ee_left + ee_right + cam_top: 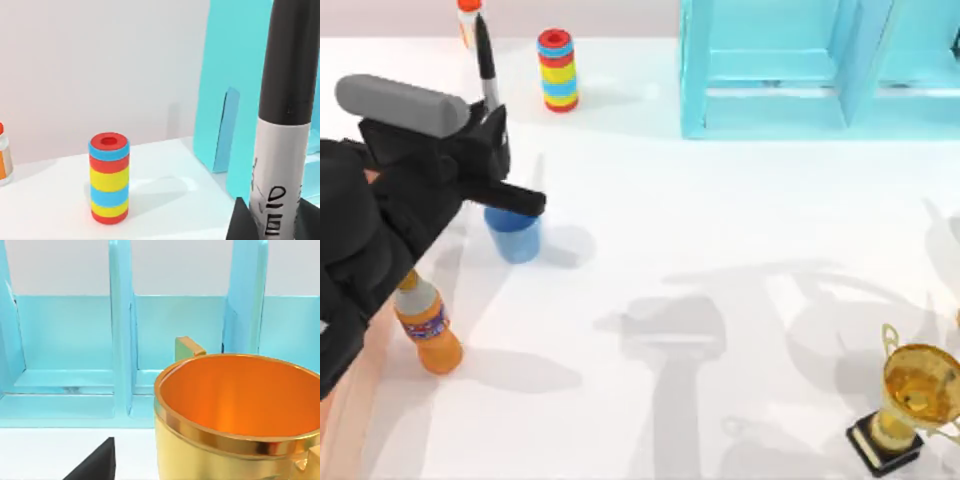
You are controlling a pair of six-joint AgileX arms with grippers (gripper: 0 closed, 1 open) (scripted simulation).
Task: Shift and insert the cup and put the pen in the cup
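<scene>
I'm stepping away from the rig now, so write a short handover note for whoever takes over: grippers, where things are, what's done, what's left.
Left gripper: shut on the pen, held upright above and just behind the cup on the table's left.
Right arm: parked by the trophy.
Done: pen picked up, cup standing upright.
Left: lower the pen into the cup, release.

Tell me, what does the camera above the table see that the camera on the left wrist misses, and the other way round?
From above: the blue cup beneath the left gripper, an orange bottle and a gold trophy near the table's right side. The left wrist view adds the lettering on the pen's pale middle section, close up. Both share the pen held upright, the striped cylinder, the turquoise shelf and a small orange-capped bottle.
</scene>
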